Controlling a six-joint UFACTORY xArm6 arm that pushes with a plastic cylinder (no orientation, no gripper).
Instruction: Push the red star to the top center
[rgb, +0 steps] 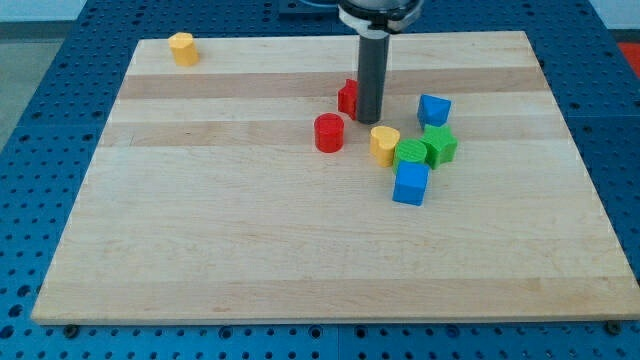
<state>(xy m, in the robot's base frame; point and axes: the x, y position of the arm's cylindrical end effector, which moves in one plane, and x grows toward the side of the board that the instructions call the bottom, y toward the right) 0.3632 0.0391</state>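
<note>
The red star (347, 96) lies a little above the board's middle, partly hidden behind the rod. My tip (369, 119) rests on the board right against the star's right side. A red cylinder (329, 133) stands just below and left of the star, apart from it.
A yellow heart (384, 144), a green cylinder (409, 153), a green star (439, 146), a blue cube (411, 184) and a blue block (434, 109) cluster right of my tip. A yellow block (182, 48) sits at the top left. The wooden board (200, 240) lies on a blue pegboard.
</note>
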